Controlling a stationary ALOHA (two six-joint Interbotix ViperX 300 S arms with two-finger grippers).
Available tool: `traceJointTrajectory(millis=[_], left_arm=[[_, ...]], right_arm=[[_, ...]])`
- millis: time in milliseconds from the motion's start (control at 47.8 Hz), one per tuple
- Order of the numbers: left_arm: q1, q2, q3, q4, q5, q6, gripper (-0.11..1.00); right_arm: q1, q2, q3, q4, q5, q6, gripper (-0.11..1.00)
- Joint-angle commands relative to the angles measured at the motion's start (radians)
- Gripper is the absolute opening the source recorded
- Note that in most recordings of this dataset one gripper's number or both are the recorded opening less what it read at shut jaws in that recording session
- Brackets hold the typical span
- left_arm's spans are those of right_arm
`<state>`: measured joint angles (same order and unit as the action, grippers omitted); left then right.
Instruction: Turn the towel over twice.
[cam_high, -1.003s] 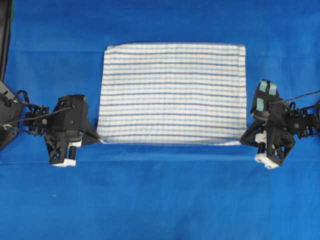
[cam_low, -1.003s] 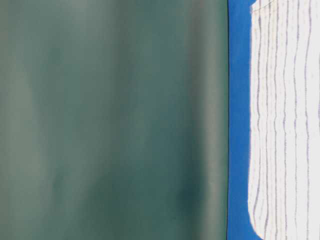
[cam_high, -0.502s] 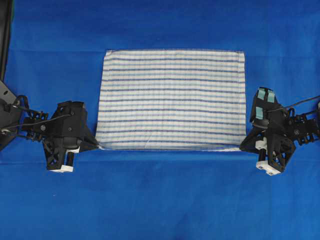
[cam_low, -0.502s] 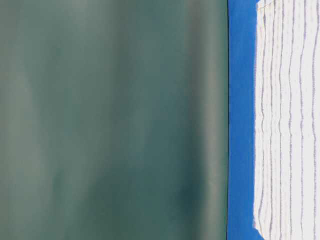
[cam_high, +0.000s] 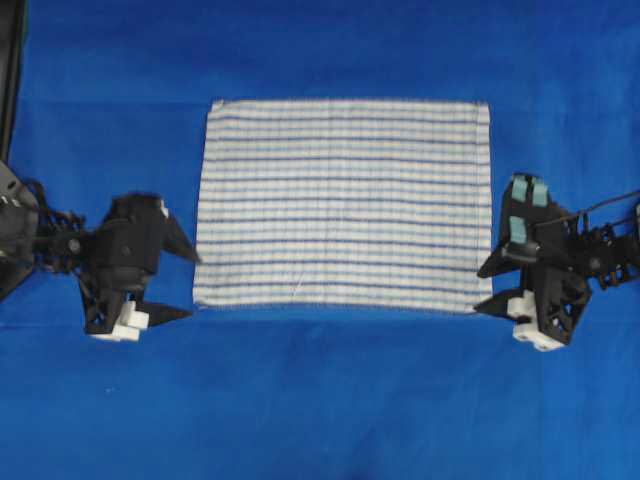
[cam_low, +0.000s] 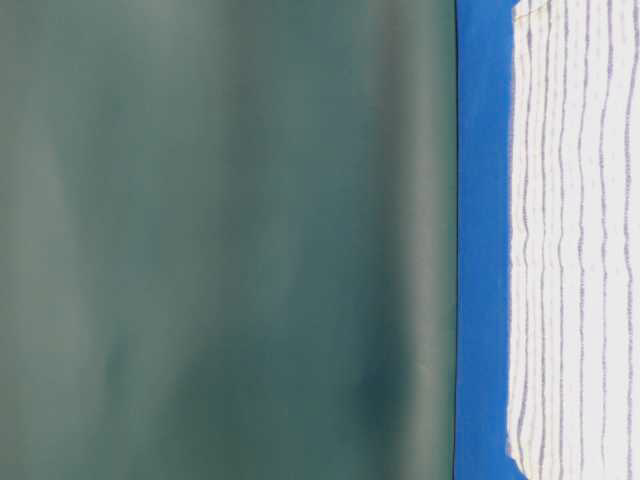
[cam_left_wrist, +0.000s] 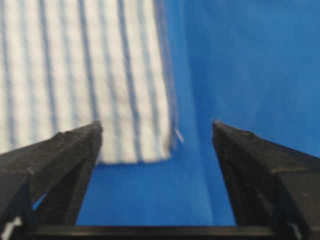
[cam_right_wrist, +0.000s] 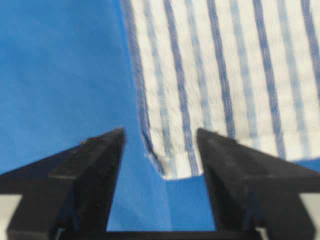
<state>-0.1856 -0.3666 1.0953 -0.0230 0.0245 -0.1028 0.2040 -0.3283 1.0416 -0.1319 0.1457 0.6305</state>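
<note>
Both claws have just released. The left claw (cam_high: 178, 285) now stands with its jaws spread wide and nothing between them; a second ago they were pinched on the towel's near left corner. In the left wrist view that corner lies flat on the blue sheet (cam_high: 320, 400) ahead of the claw, between the lines of the two fingers (cam_left_wrist: 60, 150) but clear of both. The right claw (cam_high: 487, 288) shows the same condition: jaws wide apart, empty, where a second ago they pinched the near right corner. In the right wrist view that corner sits just ahead of the gap, touching neither finger.

The towel (cam_high: 345, 205) lies spread flat in the middle of the desk, on the sheet, stripes running side to side, edges square and no fold visible. Over the last second its far edge has shifted slightly toward the claws and the cloth has settled.

Judgement: one turn-over has just been completed and set down. Whether this is the first or second flip cannot be told from these pictures. If a flip remains, both corners must be regripped
</note>
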Motion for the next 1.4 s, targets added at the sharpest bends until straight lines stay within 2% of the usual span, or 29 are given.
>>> traceJointTrajectory(millis=[0, 125, 209, 439, 543, 773, 899, 1171, 1380], left_arm=[[0.032, -0.075, -0.025, 0.000, 0.017, 0.023, 0.80], [0.095, -0.187, -0.011, -0.002, 0.015, 0.074, 0.73], [0.130, -0.252, 0.012, -0.002, 0.002, 0.095, 0.73], [0.222, -0.442, 0.092, -0.002, -0.038, 0.100, 0.73], [0.245, -0.528, 0.137, -0.002, -0.049, 0.100, 0.73], [0.252, -0.660, 0.225, -0.002, -0.092, 0.097, 0.73], [0.252, -0.690, 0.245, -0.002, -0.107, 0.097, 0.73], [0.252, -0.687, 0.242, -0.002, -0.117, 0.097, 0.73], [0.279, -0.630, 0.215, 0.000, -0.207, 0.097, 0.73]], right_arm=[[-0.037, -0.086, -0.025, -0.072, 0.012, -0.002, 0.62], [-0.092, -0.187, -0.015, -0.169, 0.015, -0.002, 0.64], [-0.140, -0.261, 0.005, -0.233, 0.012, -0.002, 0.64], [-0.236, -0.443, 0.044, -0.374, 0.002, -0.003, 0.63], [-0.273, -0.509, 0.078, -0.414, -0.029, -0.003, 0.63], [-0.359, -0.588, 0.201, -0.417, -0.195, 0.003, 0.63], [-0.388, -0.578, 0.225, -0.416, -0.270, 0.008, 0.63], [-0.390, -0.566, 0.221, -0.413, -0.284, 0.012, 0.63], [-0.440, -0.540, 0.181, -0.394, -0.268, 0.014, 0.63]])
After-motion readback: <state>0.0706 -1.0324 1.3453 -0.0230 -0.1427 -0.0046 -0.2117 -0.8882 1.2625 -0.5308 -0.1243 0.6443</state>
